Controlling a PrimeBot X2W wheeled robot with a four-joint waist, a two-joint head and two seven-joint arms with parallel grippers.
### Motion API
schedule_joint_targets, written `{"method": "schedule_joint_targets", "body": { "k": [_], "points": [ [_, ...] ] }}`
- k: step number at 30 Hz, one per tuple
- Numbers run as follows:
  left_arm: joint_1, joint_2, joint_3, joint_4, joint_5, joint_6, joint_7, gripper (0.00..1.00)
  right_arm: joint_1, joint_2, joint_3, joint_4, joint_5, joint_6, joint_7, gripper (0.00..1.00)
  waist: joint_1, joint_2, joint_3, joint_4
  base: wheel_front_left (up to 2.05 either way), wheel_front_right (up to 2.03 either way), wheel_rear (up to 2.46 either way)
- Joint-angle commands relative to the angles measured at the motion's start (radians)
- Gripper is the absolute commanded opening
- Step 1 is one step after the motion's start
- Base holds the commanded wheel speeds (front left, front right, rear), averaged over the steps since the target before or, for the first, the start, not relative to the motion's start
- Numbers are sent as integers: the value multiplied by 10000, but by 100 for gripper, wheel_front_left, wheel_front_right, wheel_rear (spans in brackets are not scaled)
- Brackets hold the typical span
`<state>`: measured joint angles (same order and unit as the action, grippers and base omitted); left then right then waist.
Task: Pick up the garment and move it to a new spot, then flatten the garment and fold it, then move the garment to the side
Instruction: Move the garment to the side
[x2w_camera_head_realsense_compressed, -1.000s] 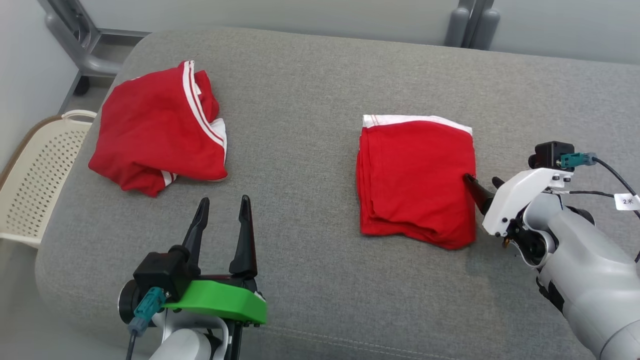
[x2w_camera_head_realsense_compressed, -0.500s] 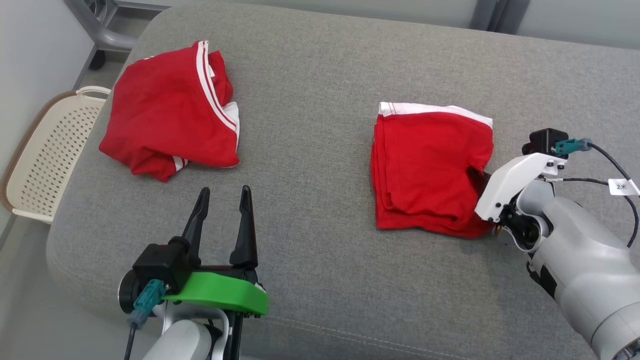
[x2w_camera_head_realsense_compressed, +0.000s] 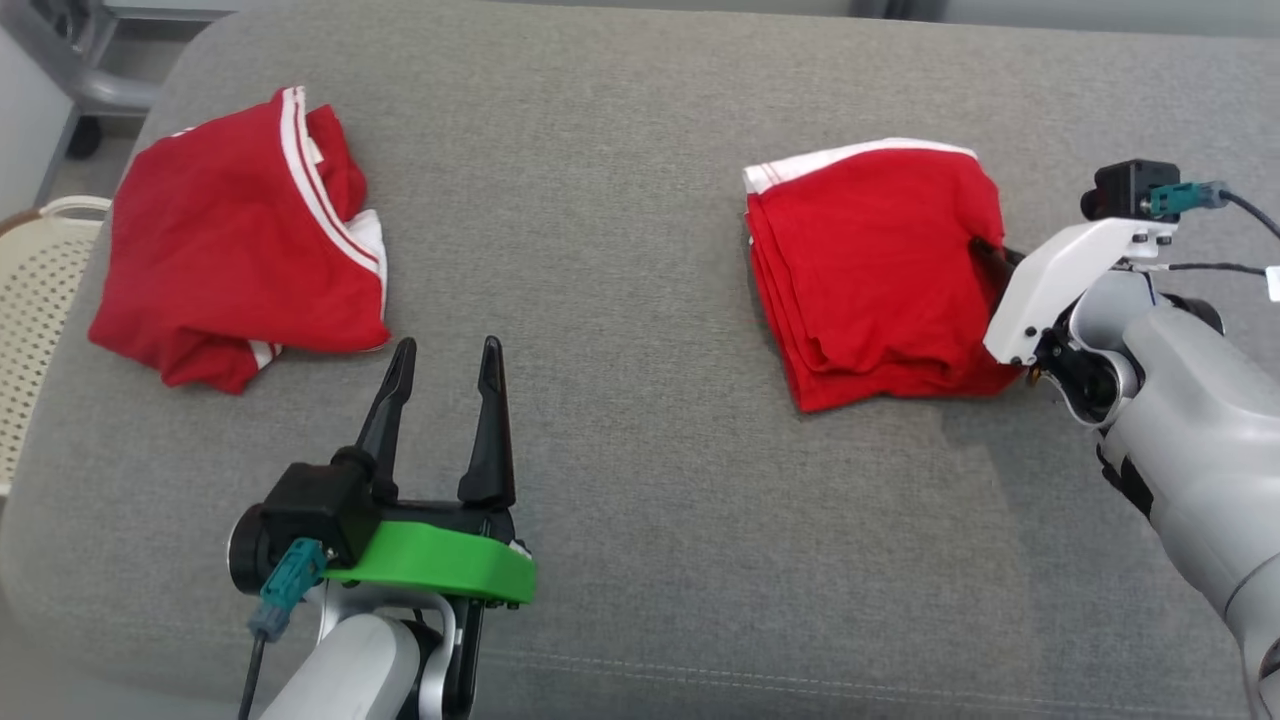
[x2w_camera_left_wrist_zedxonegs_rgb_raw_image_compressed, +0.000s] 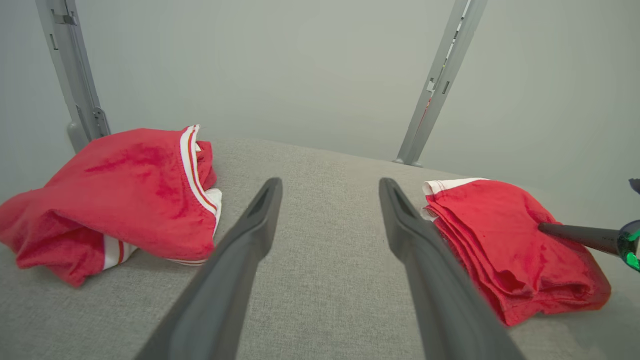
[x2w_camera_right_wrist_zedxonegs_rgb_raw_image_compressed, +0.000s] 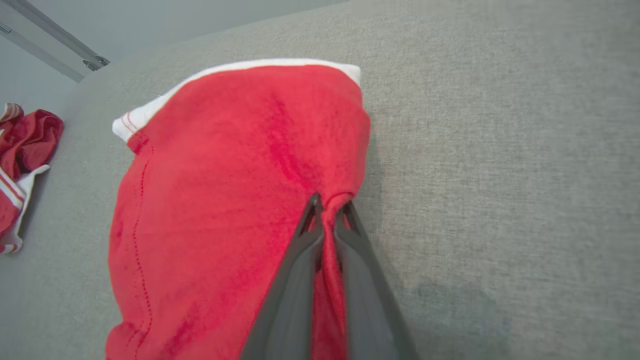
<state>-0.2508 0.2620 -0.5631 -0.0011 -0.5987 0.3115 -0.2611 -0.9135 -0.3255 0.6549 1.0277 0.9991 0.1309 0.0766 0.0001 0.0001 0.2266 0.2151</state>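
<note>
One second ago open, the right hand (x2w_camera_right_wrist_zedxonegs_rgb_raw_image_compressed: 327, 206) now grips the folded garment (x2w_camera_head_realsense_compressed: 870, 270); the left hand (x2w_camera_head_realsense_compressed: 447, 346) stays open.

A wide cushion (x2w_camera_head_realsense_compressed: 620, 200) covered in grey woven fabric, with rounded corners, is seen, and a stitched seam (x2w_camera_head_realsense_compressed: 800, 683) is run along its near edge. Behind the cushion a plain pale grey wall (x2w_camera_left_wrist_zedxonegs_rgb_raw_image_compressed: 260, 65) is shown, crossed by a slanted grey metal strut (x2w_camera_left_wrist_zedxonegs_rgb_raw_image_compressed: 434, 90) and a second strut (x2w_camera_left_wrist_zedxonegs_rgb_raw_image_compressed: 73, 75). A cream perforated basket (x2w_camera_head_realsense_compressed: 35, 300) is placed just beside the cushion's left end. The scene is softly and evenly lit.
</note>
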Motion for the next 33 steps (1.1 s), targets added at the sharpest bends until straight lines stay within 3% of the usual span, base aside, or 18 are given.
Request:
{"method": "schedule_joint_targets", "body": {
  "k": [1,12,18,26,33],
  "points": [
    [-207,44,26,-64,115,0,-28,100,-177,-83,34,-31,-53,-3,-93,0,-1,-1,338,-706,0,0,0],
    [-957,262,-82,-64,490,37,209,100,-833,-525,314,-84,-4,-3,-447,0,-1,-1,837,-2903,0,0,0],
    [-1266,371,-122,-41,655,84,391,100,-1094,-652,434,-93,87,-3,-604,0,-1,-1,1119,-3760,0,0,0],
    [-1520,605,-48,-194,752,163,541,100,-1570,-811,548,-4,69,-2,-924,0,-1,-1,1618,-4216,0,0,0],
    [-1813,762,-2,-555,829,232,743,100,-2549,-849,629,541,-205,-3,-1170,0,-1,-1,2141,-4003,0,0,0]
  ]
}}
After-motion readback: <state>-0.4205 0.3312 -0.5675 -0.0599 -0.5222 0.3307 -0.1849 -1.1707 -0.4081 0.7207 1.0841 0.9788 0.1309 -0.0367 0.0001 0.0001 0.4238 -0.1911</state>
